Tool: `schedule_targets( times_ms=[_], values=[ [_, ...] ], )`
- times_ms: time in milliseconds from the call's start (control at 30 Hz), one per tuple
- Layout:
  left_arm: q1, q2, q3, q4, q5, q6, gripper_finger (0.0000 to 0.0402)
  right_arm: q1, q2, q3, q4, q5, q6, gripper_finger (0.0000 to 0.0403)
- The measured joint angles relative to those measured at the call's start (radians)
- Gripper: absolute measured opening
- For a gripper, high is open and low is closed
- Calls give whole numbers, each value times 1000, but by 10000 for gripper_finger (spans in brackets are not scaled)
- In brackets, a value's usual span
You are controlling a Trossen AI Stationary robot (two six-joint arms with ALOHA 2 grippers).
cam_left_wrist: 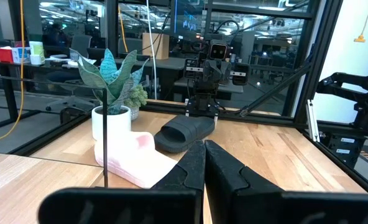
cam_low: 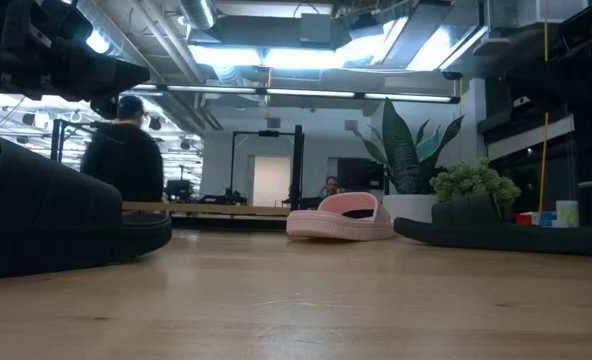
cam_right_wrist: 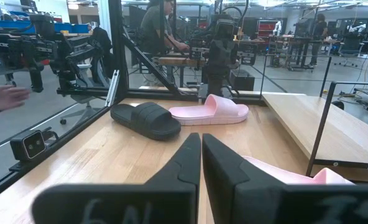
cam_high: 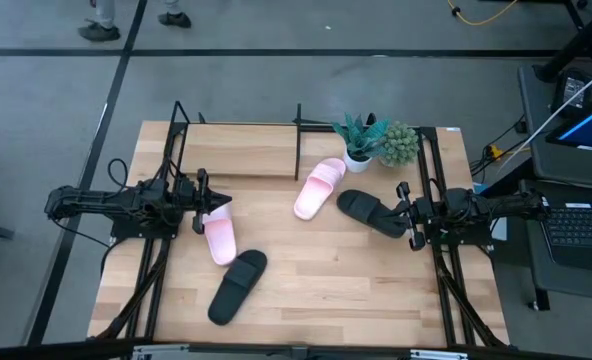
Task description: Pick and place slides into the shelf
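Observation:
Four slides lie sole down on the table. One pink slide (cam_high: 219, 238) is just beside my left gripper (cam_high: 216, 203). One black slide (cam_high: 238, 286) lies near the front edge. A second pink slide (cam_high: 319, 188) lies by the shelf's right end. A second black slide (cam_high: 371, 212) lies just in front of my right gripper (cam_high: 401, 213). The shelf (cam_high: 238, 150) stands empty at the far left. Both grippers hover with their fingers shut and empty, as the left wrist view (cam_left_wrist: 204, 155) and the right wrist view (cam_right_wrist: 201, 149) show.
A white potted plant (cam_high: 356, 140) and a round green plant (cam_high: 398, 143) stand at the far edge, right of the shelf. Black side rails (cam_high: 446, 250) run along both table sides. People are in the room beyond the table (cam_low: 124, 150).

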Motion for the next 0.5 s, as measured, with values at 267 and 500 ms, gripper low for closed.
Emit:
schedule_targets(
  times_ms=[267, 500],
  values=[
    [0, 0, 0, 0, 0, 0, 0, 0, 0, 0, 0, 0, 0, 20],
    [0, 0, 0, 2, 0, 14, 0, 0, 0, 0, 0, 0, 0, 20]
  ],
)
